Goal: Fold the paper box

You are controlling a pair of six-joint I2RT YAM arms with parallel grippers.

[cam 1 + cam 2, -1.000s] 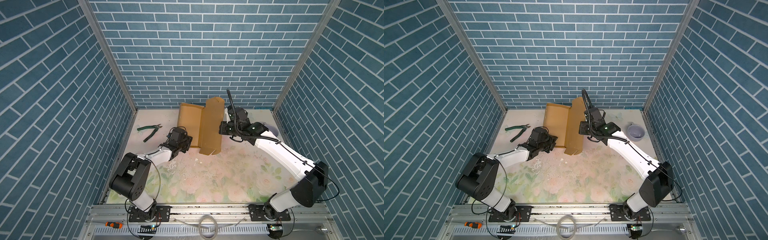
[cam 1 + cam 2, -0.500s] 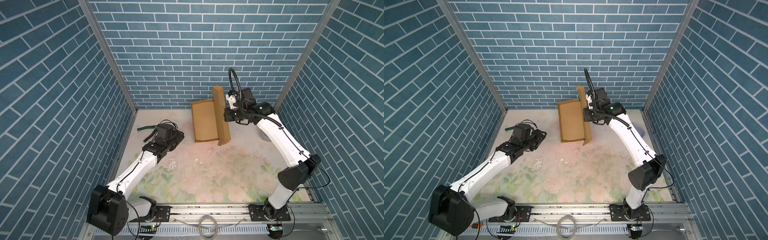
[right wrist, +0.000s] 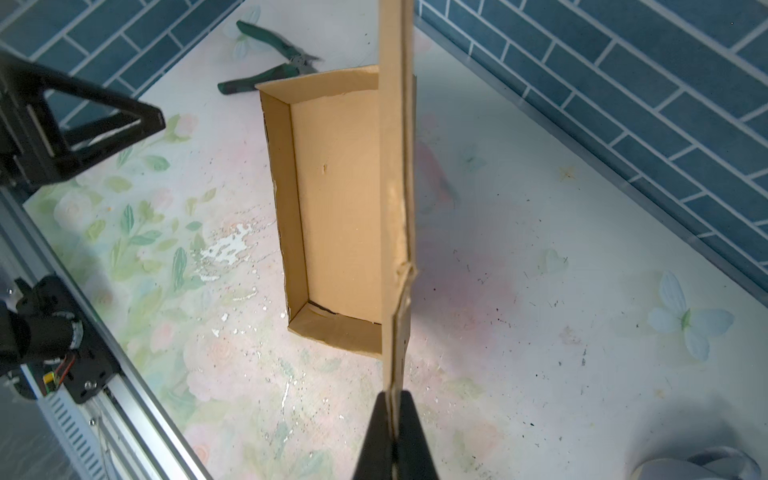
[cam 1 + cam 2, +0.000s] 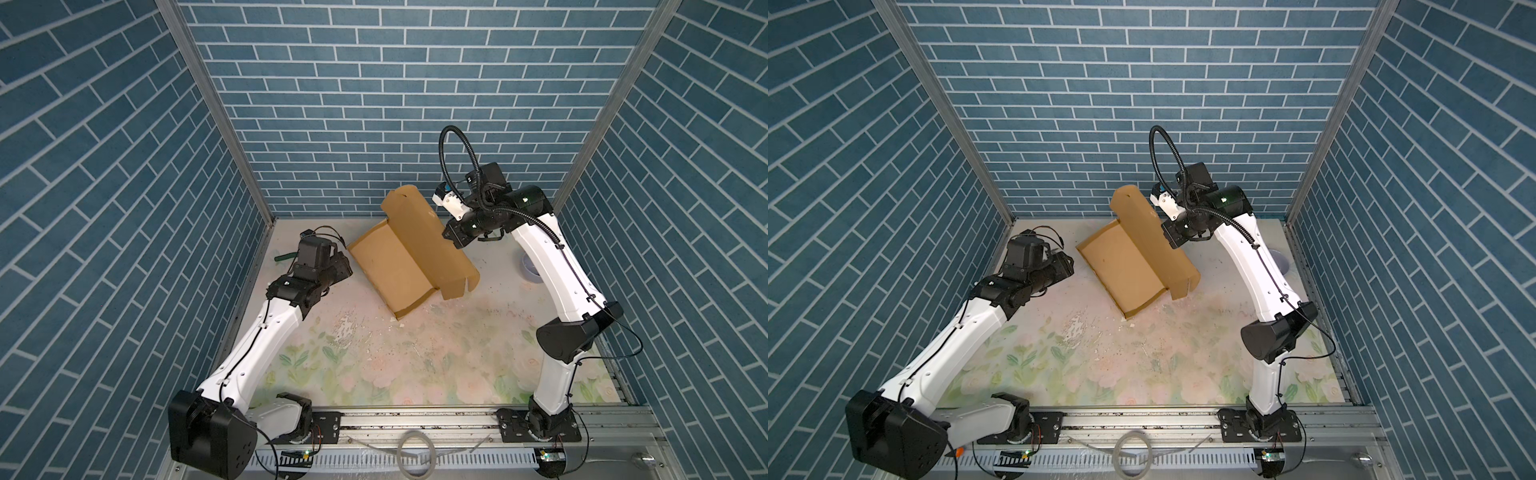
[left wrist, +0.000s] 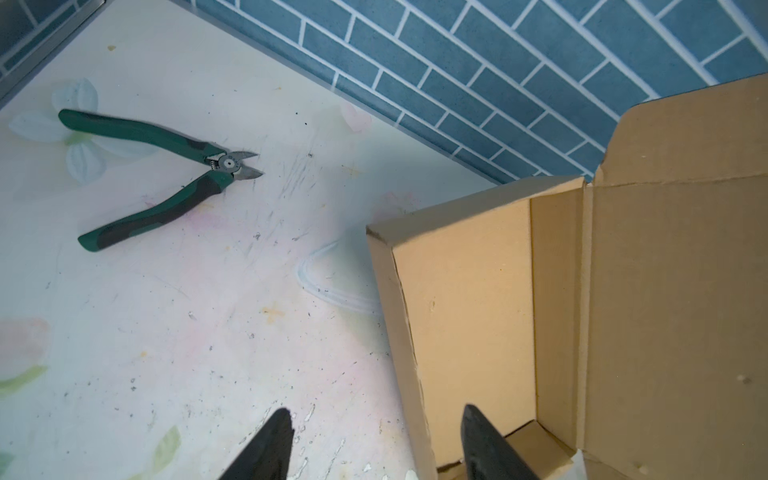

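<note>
Brown corrugated paper box (image 4: 399,266) has lid pinched by right claw (image 3: 392,397).

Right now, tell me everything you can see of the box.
The box is plain brown cardboard, a shallow rectangular tray with low walls folded up, empty. Its lid stands up from one long side, open, with a flap and end tabs at its free edge. The tray hangs above the table. The right hand is shut on the lid's edge. The left hand is open beside the tray, not visibly touching it.
</note>
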